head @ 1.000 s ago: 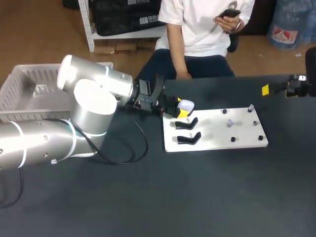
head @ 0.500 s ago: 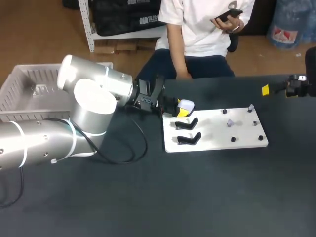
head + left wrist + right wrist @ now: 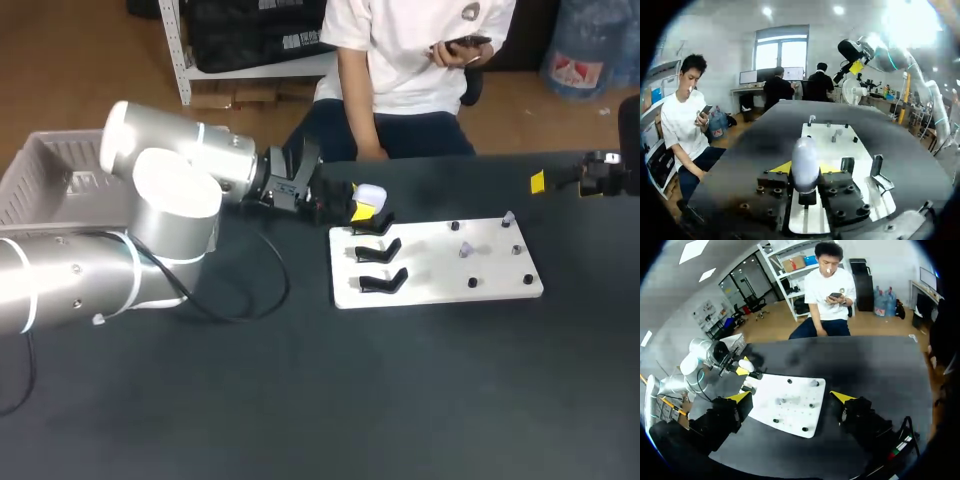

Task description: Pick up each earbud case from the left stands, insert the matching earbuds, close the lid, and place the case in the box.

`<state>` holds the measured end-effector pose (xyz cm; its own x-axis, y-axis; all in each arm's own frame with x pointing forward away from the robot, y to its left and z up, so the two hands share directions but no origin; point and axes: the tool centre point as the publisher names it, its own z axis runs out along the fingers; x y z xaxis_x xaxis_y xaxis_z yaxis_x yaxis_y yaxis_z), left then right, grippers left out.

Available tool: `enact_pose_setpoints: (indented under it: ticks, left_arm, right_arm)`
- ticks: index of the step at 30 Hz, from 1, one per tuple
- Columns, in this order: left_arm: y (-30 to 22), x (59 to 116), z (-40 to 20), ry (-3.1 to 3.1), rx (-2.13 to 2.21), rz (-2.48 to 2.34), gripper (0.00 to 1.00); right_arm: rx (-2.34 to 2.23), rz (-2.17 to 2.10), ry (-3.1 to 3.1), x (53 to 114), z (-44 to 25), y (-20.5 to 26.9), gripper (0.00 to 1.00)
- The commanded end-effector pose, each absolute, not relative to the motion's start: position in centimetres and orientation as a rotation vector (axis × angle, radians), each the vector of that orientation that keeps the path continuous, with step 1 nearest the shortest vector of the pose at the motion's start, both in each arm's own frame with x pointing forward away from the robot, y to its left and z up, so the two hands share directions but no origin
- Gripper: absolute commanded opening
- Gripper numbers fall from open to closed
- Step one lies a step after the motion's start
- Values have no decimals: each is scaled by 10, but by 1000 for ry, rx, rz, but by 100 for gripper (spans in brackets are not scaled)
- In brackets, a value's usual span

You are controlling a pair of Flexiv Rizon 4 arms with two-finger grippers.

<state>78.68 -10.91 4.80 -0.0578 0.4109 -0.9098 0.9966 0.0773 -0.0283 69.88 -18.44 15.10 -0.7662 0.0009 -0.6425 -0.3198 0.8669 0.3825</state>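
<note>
The left gripper (image 3: pixel 360 210) is clamped on the white earbud case (image 3: pixel 372 193) and holds it at the far left corner of the white board (image 3: pixel 440 268), next to the black stands (image 3: pixel 380 250). The right gripper (image 3: pixel 790 399) hangs near the table's right edge with its fingers wide apart.

**Setting:** robotics laboratory, a bench station for two-arm manipulation work.

**Evidence:**
- Two silver-grey industrial robot arms, the left arm (image 3: pixel 150 230) and the right arm (image 3: pixel 890 57), share one dark table (image 3: pixel 400 400).
- A white fixture plate (image 3: pixel 440 285) lies flat on the tabletop, with black stands (image 3: pixel 383 281) at its left end and small pegs (image 3: pixel 471 283) spread over the rest.
- A loose black cable (image 3: pixel 272 290) trails from the left arm across the tabletop.
- A slatted white box (image 3: pixel 40 180) sits at the table's left edge.
</note>
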Motion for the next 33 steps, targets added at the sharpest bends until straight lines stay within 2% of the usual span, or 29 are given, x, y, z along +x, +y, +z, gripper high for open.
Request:
enact_pose_setpoints:
  ticks: [1,8,25,33]
  left_arm:
    - [-109,769,68,1580,1429,-927,0]
    - [-118,755,91,1555,1402,-890,0]
    - [-143,736,119,1452,1461,-878,0]
    - [-148,730,123,1422,1480,-865,0]
  right_arm:
    - [-231,636,2373,699,151,-185,100]
    - [-242,614,2372,702,153,-161,100]
    - [-472,702,2434,719,149,-52,100]
    - [-515,727,2444,726,147,-37,100]
